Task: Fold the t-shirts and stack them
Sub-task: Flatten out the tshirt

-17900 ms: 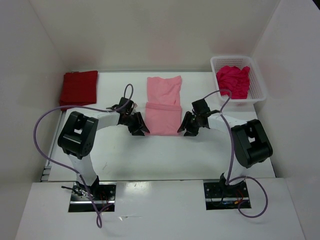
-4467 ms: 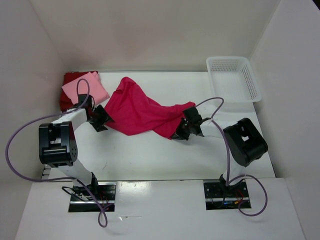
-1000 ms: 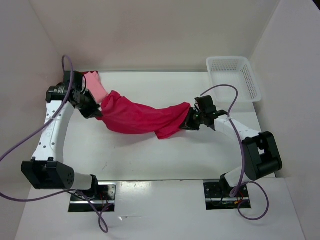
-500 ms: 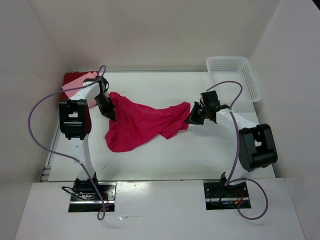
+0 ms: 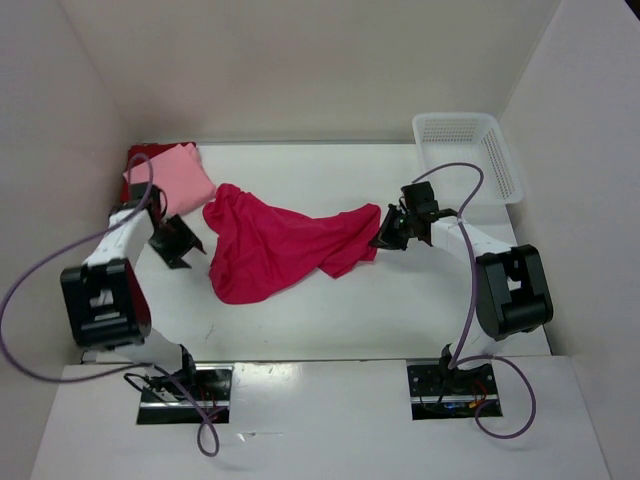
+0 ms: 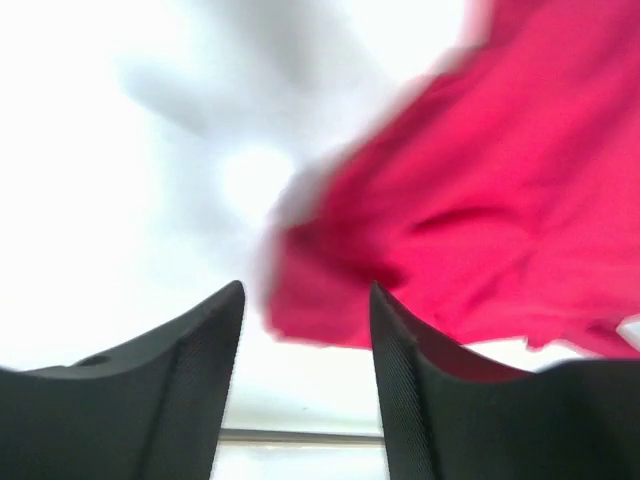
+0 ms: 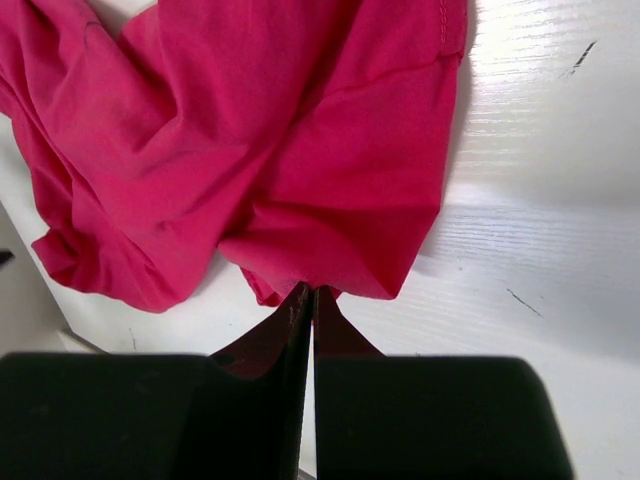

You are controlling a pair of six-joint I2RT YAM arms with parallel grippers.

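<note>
Nearest, the left claw (image 6: 305, 296) stood with its fingers well apart and nothing between them, just left of the crimson-magenta t-shirt (image 5: 275, 250). That shirt lay crumpled across the middle of the tabletop (image 5: 330, 320). The right claw (image 7: 305, 292) was pinched tight on a fold at the shirt's right edge. Farther back, in the left corner, the light pink t-shirt (image 5: 178, 178) lay folded on the dark red t-shirt (image 5: 137, 153). A white basket (image 5: 465, 117) sat in the far right corner.

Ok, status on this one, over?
Left claw open, holding nothing. Right claw shut on crimson shirt. Shirt crumpled, not folded. Nothing blocking.
</note>
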